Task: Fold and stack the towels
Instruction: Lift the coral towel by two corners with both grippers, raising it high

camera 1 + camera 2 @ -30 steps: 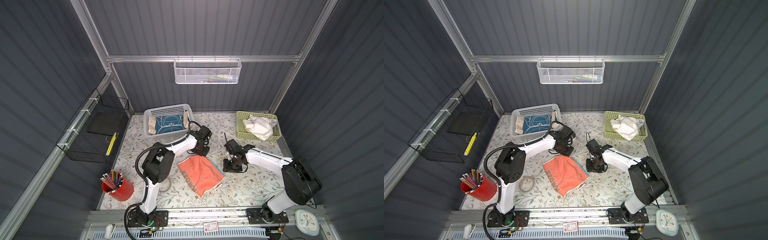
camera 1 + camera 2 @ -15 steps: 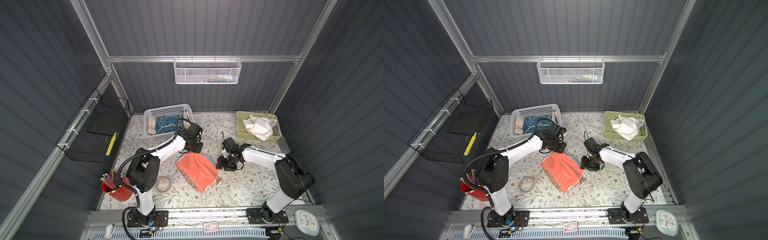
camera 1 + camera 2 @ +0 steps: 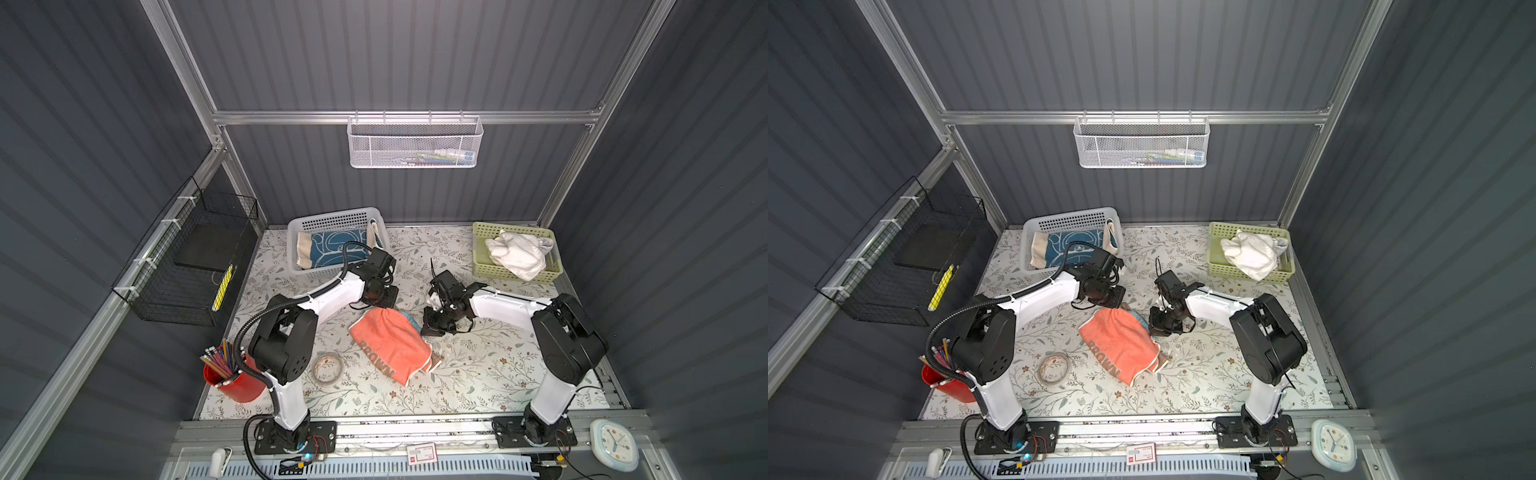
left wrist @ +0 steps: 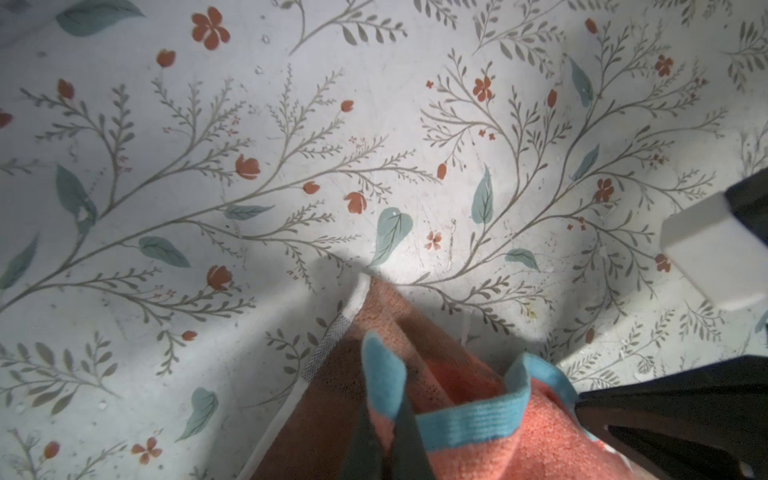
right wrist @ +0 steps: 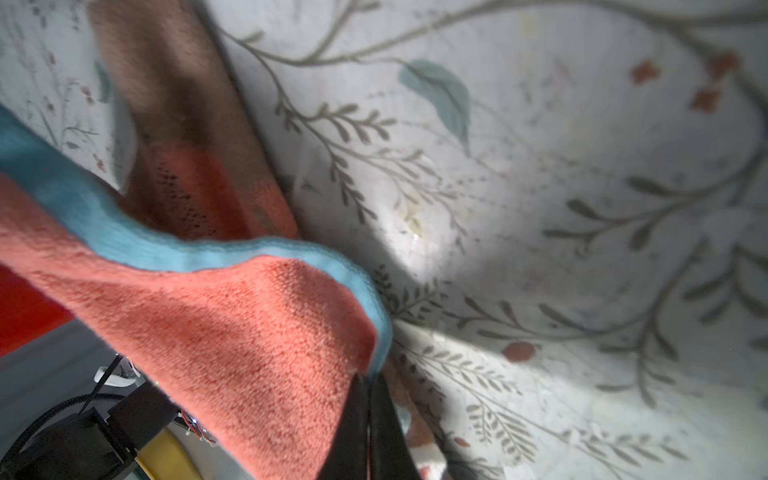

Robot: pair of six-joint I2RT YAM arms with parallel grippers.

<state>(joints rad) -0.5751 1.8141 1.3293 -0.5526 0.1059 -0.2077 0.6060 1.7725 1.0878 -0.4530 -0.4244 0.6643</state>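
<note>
The left gripper (image 4: 384, 432) pinches the blue-bordered edge of the coral-orange towel (image 4: 536, 440), its white-hemmed corner pointing to eleven o'clock over the floral table cover (image 4: 249, 137), a white arm part (image 4: 715, 257) at two o'clock.

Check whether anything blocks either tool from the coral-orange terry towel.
Nothing visible does: the left tool and the right tool are each shut on a blue-trimmed edge of the coral-orange terry towel.

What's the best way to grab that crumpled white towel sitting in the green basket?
Probably pinch a raised fold near the middle of the white towel, coming straight down from above. It lies heaped, and the walls of the green basket block a sideways approach.
</note>
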